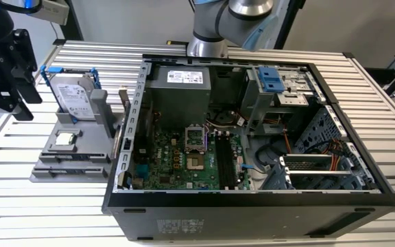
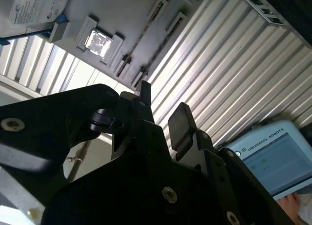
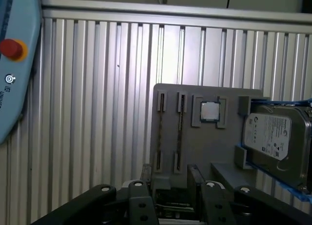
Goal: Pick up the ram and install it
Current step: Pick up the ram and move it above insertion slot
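Jaws are spread with nothing between them, hanging above the near end of the grey holder and not touching anything. The ram is not picked yet. It stands on edge in the holder's groove just beside the small square chip, and the hard drive is further along the same holder. The holder sits on the table near its edge on the exterior view's left, just beside the open computer case.

Risks as I see them:
- The stick is thin and on edge. If the jaws come down off its line, one tip could land on top of it and tilt or jam it in the groove.
- Grabbing it near one end would probably let it swing in the grip, so it would reach the board crooked.
- The end posts of the groove are close, so a jaw could catch one and drag the whole holder.
- The black slots lie deep in the case between walls and cables. A crooked stick could miss the slot or sit half in.
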`<state>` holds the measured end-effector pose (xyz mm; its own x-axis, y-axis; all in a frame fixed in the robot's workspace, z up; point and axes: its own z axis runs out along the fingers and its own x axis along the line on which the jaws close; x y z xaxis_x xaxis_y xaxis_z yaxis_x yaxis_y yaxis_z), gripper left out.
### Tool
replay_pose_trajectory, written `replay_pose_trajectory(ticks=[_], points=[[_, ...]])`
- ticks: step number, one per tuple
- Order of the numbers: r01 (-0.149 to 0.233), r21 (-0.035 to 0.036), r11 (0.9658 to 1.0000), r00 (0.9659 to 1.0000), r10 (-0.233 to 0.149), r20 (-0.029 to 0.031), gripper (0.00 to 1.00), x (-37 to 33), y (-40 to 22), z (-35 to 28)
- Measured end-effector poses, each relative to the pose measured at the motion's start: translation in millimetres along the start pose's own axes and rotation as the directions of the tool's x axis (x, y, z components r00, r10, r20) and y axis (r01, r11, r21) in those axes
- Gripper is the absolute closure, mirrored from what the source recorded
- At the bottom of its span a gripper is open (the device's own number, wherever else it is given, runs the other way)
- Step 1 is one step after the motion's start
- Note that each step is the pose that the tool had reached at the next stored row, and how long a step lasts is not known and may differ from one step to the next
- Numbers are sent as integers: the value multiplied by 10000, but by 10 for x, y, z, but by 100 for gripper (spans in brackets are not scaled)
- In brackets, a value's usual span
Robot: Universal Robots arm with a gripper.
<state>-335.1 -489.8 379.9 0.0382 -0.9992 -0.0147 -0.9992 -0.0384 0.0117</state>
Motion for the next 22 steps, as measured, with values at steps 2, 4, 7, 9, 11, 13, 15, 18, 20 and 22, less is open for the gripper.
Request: replay_pose_trajectory(ticks=[2, 4, 7, 9, 11, 13, 15, 18, 20, 22], points=[[0, 0, 10000, 10000, 0, 0, 0, 0, 0, 17], [0, -1, 10000, 10000, 0, -1, 0, -4, 0, 29], [1, 0, 10000, 10000, -1, -1, 0, -7, -1, 52], [0, 1, 10000, 10000, 0, 0, 0, -7, 0, 63], [-1, 1, 10000, 10000, 1, -1, 0, -7, 0, 78], [0, 2, 10000, 10000, 0, 0, 0, -8, -1, 98], [-1, 1, 10000, 10000, 1, -1, 0, -10, -1, 127], [-7, 1, 10000, 10000, 7, -1, 0, -9, -2, 181], [-13, 2, 10000, 10000, 13, -1, 0, -9, -3, 217], [-18, 1, 10000, 10000, 18, -2, 0, -10, -2, 253]])
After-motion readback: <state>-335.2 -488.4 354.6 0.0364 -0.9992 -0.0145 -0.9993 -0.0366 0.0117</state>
